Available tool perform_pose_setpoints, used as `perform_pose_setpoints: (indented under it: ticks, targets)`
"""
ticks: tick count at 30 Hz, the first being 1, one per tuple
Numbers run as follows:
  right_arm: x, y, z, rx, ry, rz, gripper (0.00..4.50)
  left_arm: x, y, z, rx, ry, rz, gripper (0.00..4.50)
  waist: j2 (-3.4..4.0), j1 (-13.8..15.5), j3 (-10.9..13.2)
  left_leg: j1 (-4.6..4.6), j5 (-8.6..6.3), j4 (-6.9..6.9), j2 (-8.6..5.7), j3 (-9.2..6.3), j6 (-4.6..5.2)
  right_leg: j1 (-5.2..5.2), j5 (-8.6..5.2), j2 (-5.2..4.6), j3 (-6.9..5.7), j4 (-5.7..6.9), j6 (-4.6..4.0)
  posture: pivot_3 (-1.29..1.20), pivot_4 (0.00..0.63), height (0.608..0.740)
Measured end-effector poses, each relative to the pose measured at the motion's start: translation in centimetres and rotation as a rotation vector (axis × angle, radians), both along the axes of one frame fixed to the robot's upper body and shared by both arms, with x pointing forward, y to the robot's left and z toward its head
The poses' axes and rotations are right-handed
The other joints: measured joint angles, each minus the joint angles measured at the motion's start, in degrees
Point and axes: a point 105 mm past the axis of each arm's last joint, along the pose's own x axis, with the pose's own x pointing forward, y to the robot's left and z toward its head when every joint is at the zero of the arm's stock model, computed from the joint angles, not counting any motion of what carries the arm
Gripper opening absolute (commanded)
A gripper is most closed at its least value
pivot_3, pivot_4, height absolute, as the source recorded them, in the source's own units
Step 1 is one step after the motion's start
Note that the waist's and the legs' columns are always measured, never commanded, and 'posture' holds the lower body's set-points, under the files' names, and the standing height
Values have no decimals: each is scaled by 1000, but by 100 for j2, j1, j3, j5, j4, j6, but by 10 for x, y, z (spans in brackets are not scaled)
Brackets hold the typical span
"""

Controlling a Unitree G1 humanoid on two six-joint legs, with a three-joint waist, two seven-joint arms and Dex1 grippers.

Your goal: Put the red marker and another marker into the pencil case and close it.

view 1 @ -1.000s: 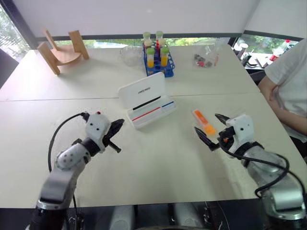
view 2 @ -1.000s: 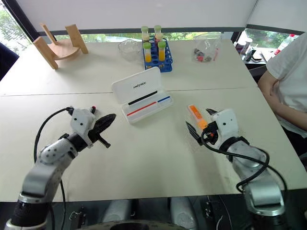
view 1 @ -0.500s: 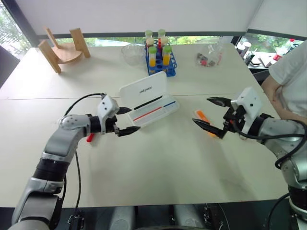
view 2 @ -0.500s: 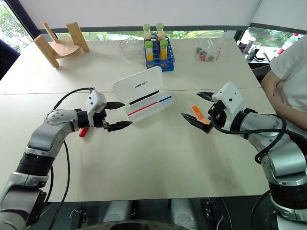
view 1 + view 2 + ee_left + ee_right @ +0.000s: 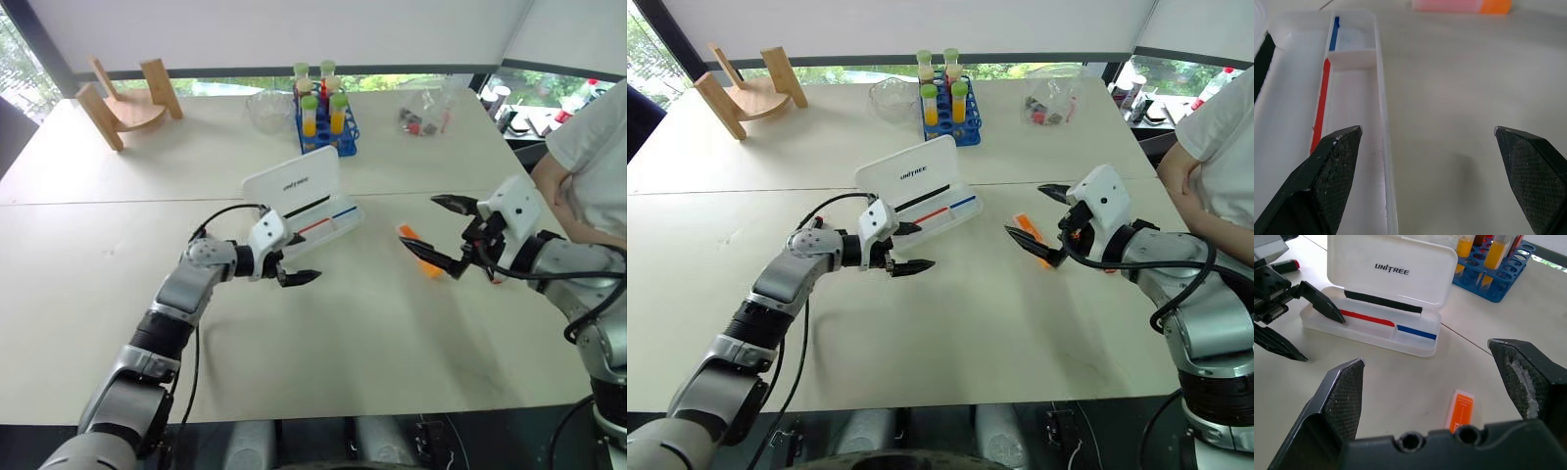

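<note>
Head view: open pencil case [image 5: 312, 209] mid-table; left gripper [image 5: 297, 268] at its seven o'clock, fingers wide, empty. Right gripper [image 5: 447, 235] spread wide and empty above the orange marker [image 5: 418, 253]. Right wrist view: red marker [image 5: 1286, 265] lies left of the case. Left wrist view: one finger over the case tray.

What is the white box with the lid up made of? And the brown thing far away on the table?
The pencil case looks like smooth, slightly see-through white plastic: light passes through its thin walls, and the lid has a soft shine. The brown stand in the far corner looks like bare, pale wood with a matte surface, though it is too far to be sure.
</note>
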Motion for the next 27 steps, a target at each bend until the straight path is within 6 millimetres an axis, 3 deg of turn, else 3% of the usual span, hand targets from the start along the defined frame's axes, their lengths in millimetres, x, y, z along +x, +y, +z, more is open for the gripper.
perform_pose_setpoints:
  ticks: [3, 10, 27]
  targets:
    - [1, 0, 1, 2, -4, -7, 4500, 4, -3, -2, -6, 25, -1, 3680, 0, 2, 0, 0, 0, 4, 0, 0, 0, 2, 0, 0, 0, 3, 0, 0, 150, 740]
    - [2, 0, 4, 4, -18, -11, 4500, -3, 3, -3, 3, 77, -43, 216, 1, -8, 0, 2, 0, 2, 0, 0, 0, 1, 0, 1, 0, 5, 0, 0, 150, 740]
    - [7, -4, 8, 1, -23, -13, 4500, -71, 45, -15, 113, 86, -238, 74, 6, -41, -4, 11, 0, -4, 6, 3, 0, 3, -1, 2, 5, 6, -2, 0, 150, 740]
